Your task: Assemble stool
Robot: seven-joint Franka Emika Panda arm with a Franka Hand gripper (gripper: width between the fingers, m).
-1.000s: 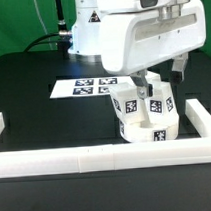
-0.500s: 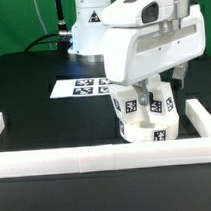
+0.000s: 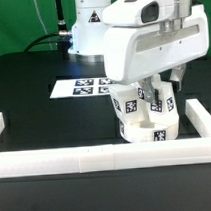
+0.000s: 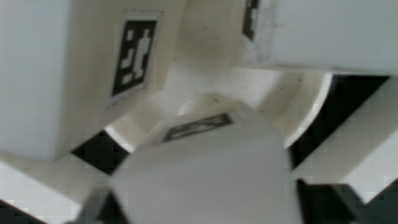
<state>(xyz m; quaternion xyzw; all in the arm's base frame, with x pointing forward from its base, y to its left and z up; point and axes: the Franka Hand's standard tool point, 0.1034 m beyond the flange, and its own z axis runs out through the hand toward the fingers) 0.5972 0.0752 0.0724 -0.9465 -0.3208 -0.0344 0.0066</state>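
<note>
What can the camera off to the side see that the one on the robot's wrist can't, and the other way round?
Only the exterior view shows the marker board and the robot arm over the stool.

Only the wrist view shows, close up, a tag deep between the white parts.

Both show the white stool and its black-and-white tags. Neither shows the gripper's fingertips clearly.

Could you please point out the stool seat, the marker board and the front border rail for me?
Stool seat (image 3: 145, 129), exterior view, on its tagged side wall.
Marker board (image 3: 78, 88), exterior view, on its flat tagged top.
Front border rail (image 3: 66, 162), exterior view, on its top face.
</note>
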